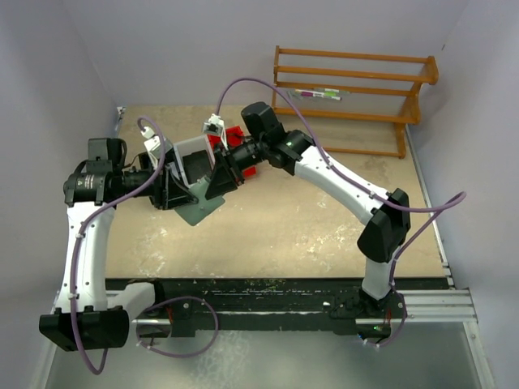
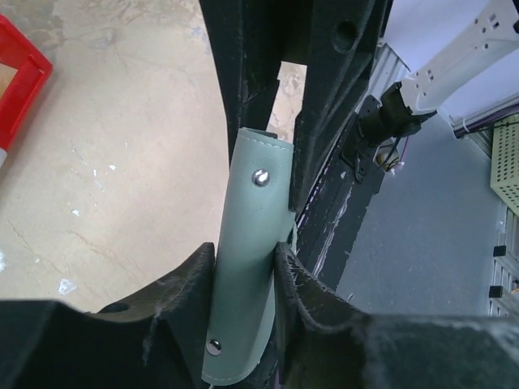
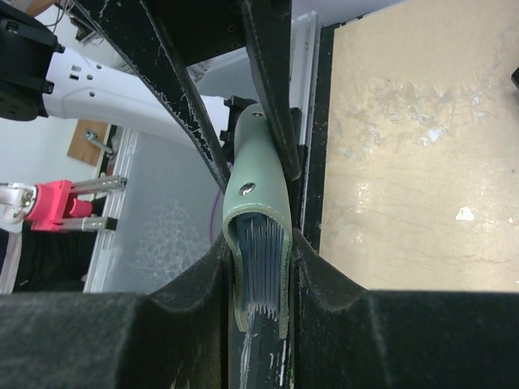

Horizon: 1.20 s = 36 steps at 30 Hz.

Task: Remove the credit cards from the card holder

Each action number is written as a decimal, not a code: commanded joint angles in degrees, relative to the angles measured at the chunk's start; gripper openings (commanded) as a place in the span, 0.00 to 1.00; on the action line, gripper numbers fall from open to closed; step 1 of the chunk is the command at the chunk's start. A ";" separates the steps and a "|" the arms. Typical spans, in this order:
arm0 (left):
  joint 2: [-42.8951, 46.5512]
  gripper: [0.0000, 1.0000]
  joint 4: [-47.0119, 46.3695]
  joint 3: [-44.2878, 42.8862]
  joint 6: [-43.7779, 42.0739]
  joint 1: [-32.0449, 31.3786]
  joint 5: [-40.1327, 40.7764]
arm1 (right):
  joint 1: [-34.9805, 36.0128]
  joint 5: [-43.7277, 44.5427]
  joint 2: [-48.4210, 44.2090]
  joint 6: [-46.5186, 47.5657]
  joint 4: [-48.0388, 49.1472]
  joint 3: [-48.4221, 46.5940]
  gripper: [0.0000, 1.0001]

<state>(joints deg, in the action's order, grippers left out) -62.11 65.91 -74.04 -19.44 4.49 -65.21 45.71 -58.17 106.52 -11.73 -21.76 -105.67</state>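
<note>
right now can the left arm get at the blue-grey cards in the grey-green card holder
Probably not: the left jaws are shut on the riveted side of the grey-green card holder, and the blue-grey cards show only at its open end, wedged between the right jaws.

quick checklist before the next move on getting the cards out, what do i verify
1. Left gripper closed on the card holder: ok.
2. Right gripper closed on the holder's other end: ok.
3. Open end facing the right wrist camera: ok.
4. Cards inside the holder: ok, their stacked edges show.
5. A card pinched on its own, ready to pull: not ok, both grippers press the holder's outer walls.
6. Number of cards: cannot tell.
</note>
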 commanded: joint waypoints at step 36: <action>7.41 0.00 -23.73 1.75 33.34 -2.29 28.11 | 16.31 77.32 -18.17 -24.58 16.47 14.55 0.63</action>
<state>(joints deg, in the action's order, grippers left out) -55.96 46.57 -71.68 10.04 2.33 -37.26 58.43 11.18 86.39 -34.41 -9.52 -87.24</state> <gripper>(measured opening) 0.299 0.646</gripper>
